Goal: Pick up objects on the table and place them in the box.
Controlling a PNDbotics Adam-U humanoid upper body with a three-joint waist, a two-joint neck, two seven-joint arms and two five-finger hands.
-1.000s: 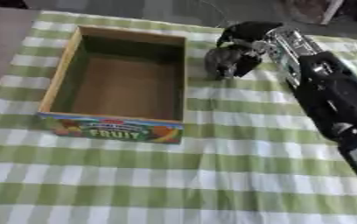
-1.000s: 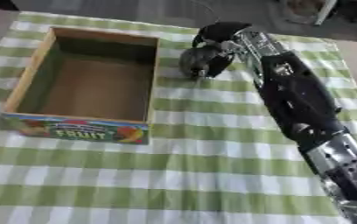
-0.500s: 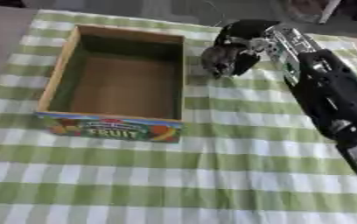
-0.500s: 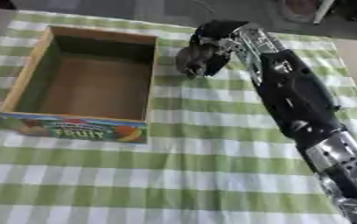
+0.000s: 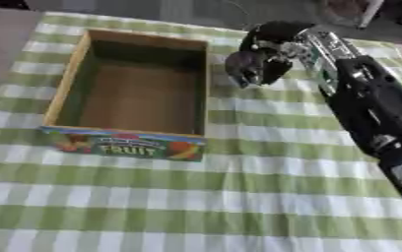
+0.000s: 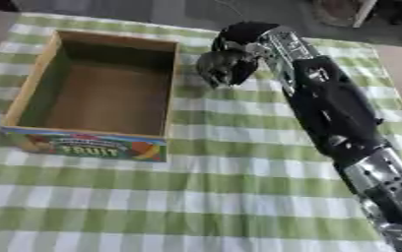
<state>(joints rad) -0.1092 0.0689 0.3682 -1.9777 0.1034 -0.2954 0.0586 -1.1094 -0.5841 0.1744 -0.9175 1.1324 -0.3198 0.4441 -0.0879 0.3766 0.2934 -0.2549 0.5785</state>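
Nearer the box (image 5: 128, 93) now, right robot hand (image 6: 232, 54) clenched around grey object (image 6: 215, 65).

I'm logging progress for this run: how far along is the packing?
Nothing is packed so far: the box shows only its bare floor. In hand: the right hand is curled round a dark object just right of the box. Left: carrying it over the wall and releasing it.

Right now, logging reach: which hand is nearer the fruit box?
Right. The right hand is curled round a dark object just off the fruit box's far right corner, outside it. The left hand shows in neither view.
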